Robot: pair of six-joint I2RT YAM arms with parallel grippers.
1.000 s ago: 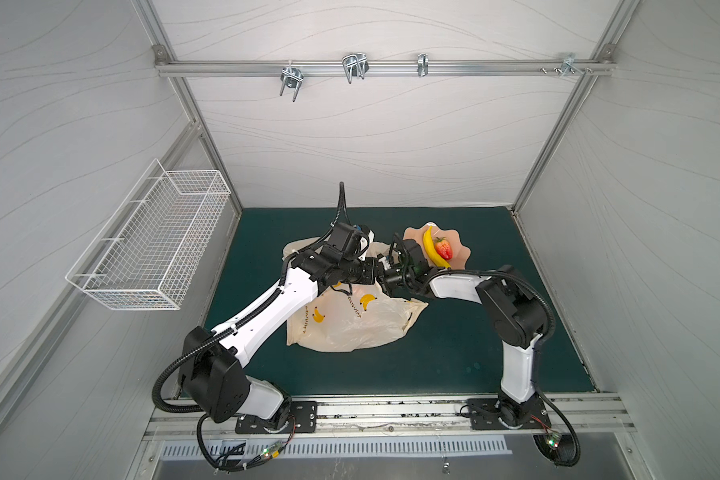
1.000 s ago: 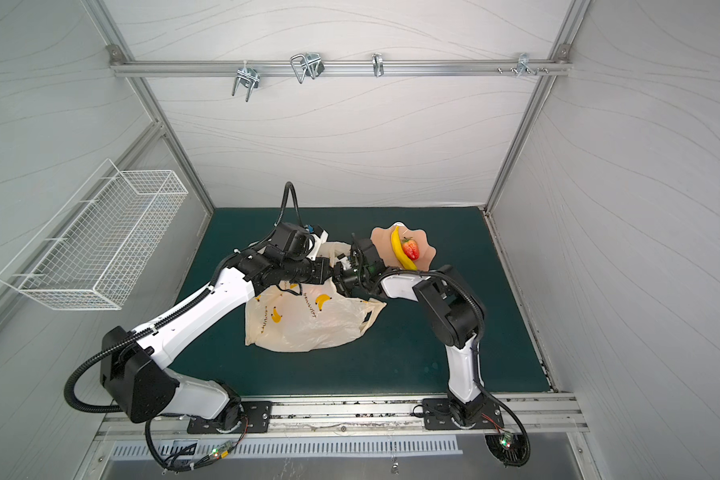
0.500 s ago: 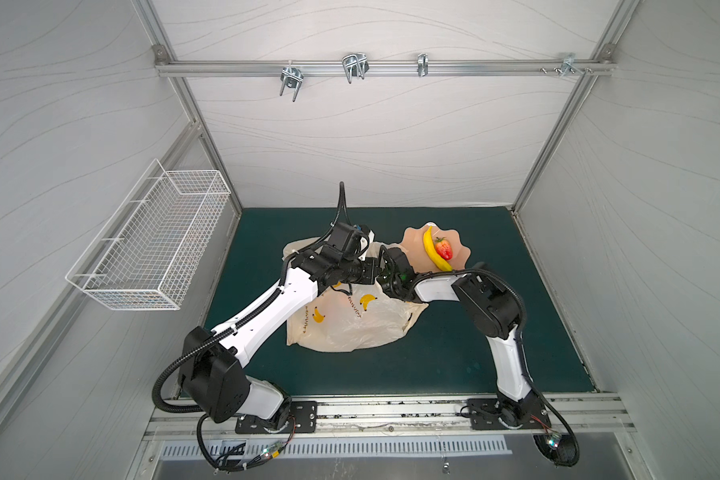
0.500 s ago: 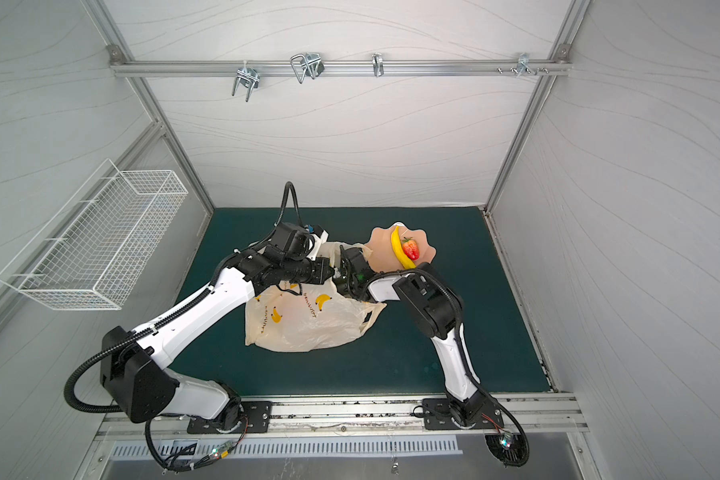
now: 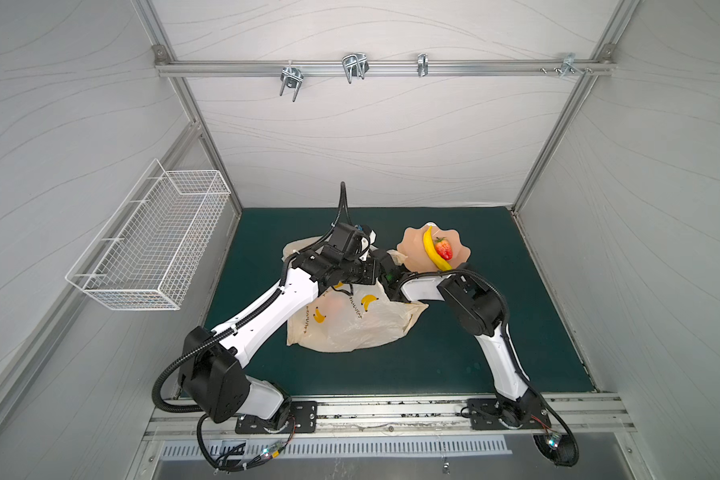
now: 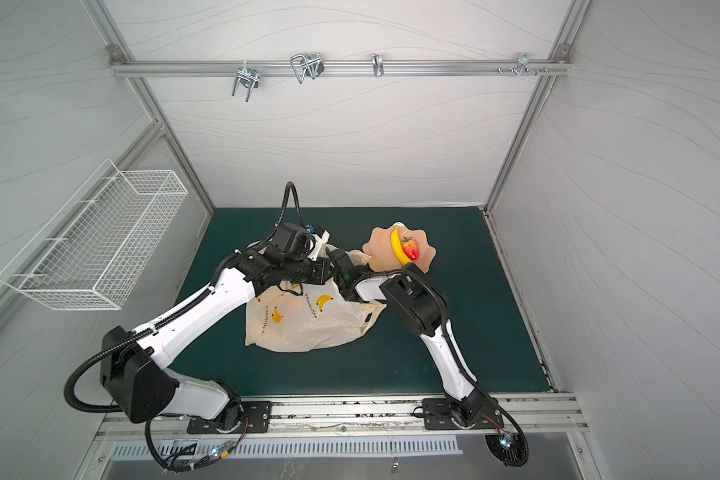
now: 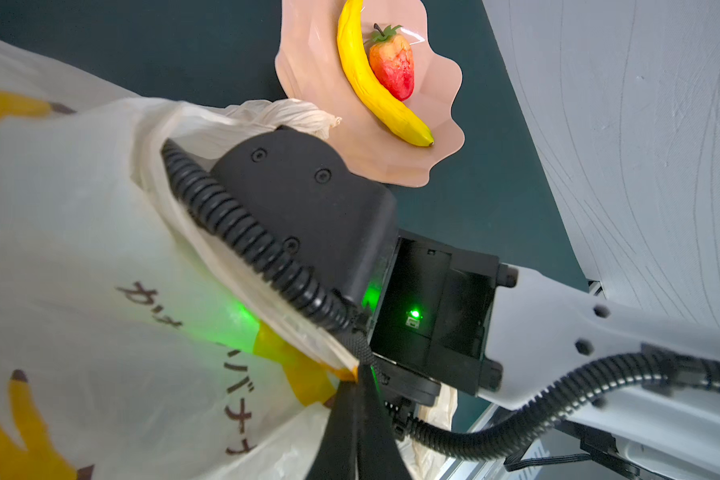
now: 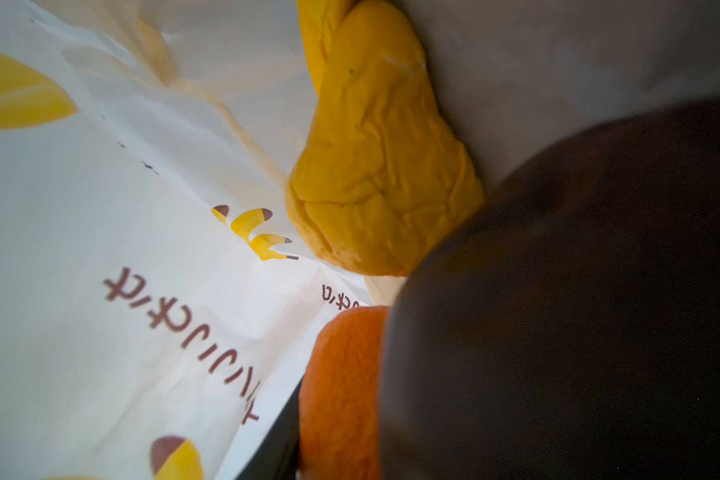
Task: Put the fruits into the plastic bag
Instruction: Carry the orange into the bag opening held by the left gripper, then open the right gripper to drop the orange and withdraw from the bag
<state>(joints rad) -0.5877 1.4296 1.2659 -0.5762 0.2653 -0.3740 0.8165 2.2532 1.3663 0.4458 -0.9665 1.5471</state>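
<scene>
- The thin, crinkly, cream-coloured plastic bag printed with yellow bananas (image 5: 350, 324) lies on the dark green mat (image 5: 474, 353). The left gripper (image 7: 356, 388) lifts its mouth, with its fingers pressed together on the rim. If that film slides out of the pinch, the mouth would likely collapse onto the other arm
- The right gripper (image 7: 300, 199) is pushed deep into the opening. Its fingers stand partly open, though a blurred dark brown mass (image 8: 578, 311) fills much of its wrist view. If film catches on the black housing as it withdraws, the whole bag could be dragged or fruit tipped back out
- Inside lie a round orange toy fruit (image 8: 341, 390) and a wrinkled yellow piece, probably the lemon (image 8: 383, 166). The orange one is still held between the right gripper's fingers, but the yellow one looks free to roll towards the mouth if the bag tilts
- The long yellow toy banana (image 5: 431, 251) and the red strawberry (image 5: 443, 248) wait on the pale pink scalloped dish (image 5: 408, 249), just beside the bag's handle. A swinging elbow or a tugged handle could knock the dish
</scene>
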